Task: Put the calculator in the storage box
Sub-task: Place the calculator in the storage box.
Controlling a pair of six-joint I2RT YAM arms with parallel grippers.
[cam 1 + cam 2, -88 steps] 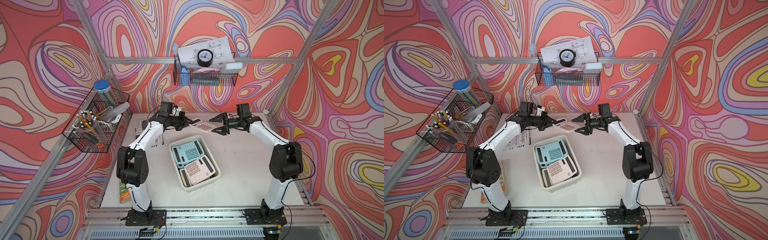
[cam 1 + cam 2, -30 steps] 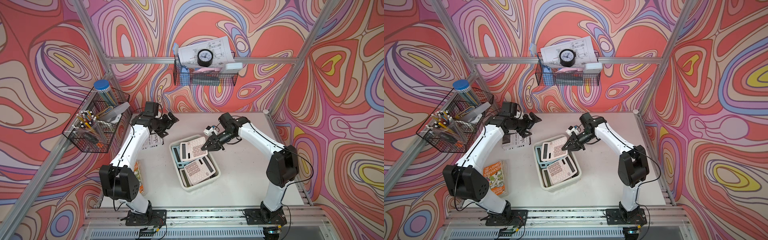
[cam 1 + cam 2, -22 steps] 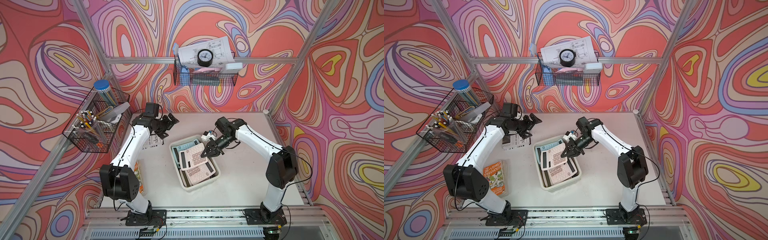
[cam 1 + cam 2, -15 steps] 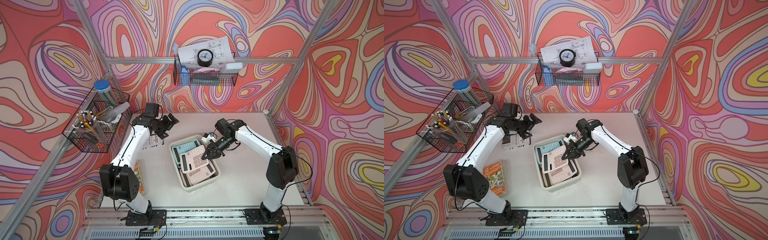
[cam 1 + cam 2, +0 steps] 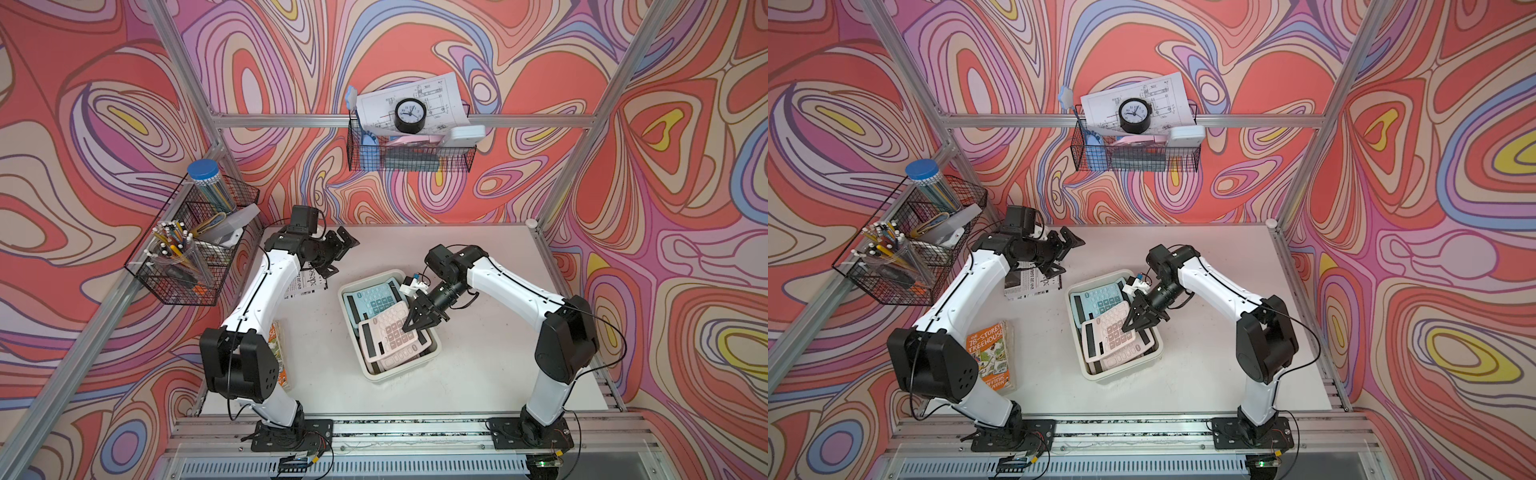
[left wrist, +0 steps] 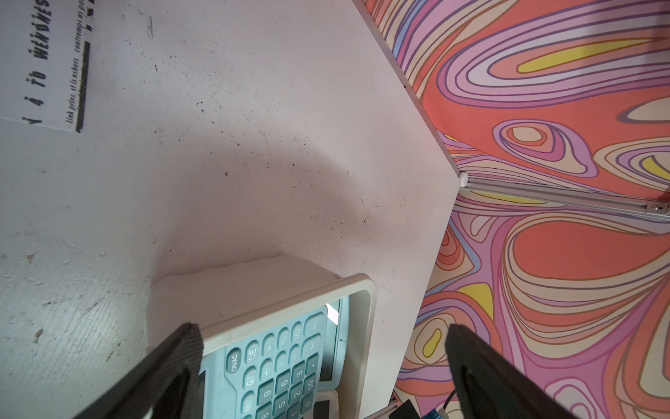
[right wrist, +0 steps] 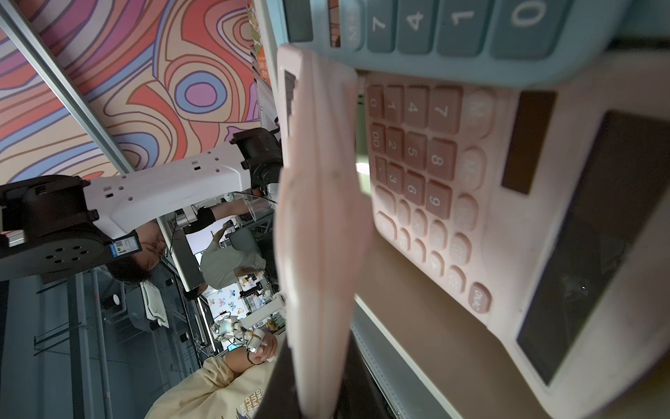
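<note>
My right gripper (image 5: 419,323) (image 5: 1139,320) is shut on the edge of a pink calculator (image 5: 386,332) (image 5: 1106,332), which is tilted just above the cream-white storage box (image 5: 403,368) (image 5: 1121,371). In the right wrist view the held calculator (image 7: 319,217) is seen edge-on between my dark fingers. A blue calculator (image 5: 372,297) (image 7: 453,36) and a second pink calculator (image 7: 435,181) lie in the box beneath it. My left gripper (image 5: 338,255) (image 5: 1064,254) hangs open at the back left, holding nothing. Its wrist view shows the box (image 6: 253,283) and the blue calculator (image 6: 282,362).
A printed paper (image 5: 305,284) lies under my left gripper. A book (image 5: 988,357) sits by the left arm's base. Black wire baskets hang on the left wall (image 5: 187,249) and the back wall (image 5: 409,153). The white table (image 5: 478,374) ends at the metal frame.
My right gripper has carried the pink calculator over the box, toward its near end. The left arm has opened its gripper and moved off to the left.
</note>
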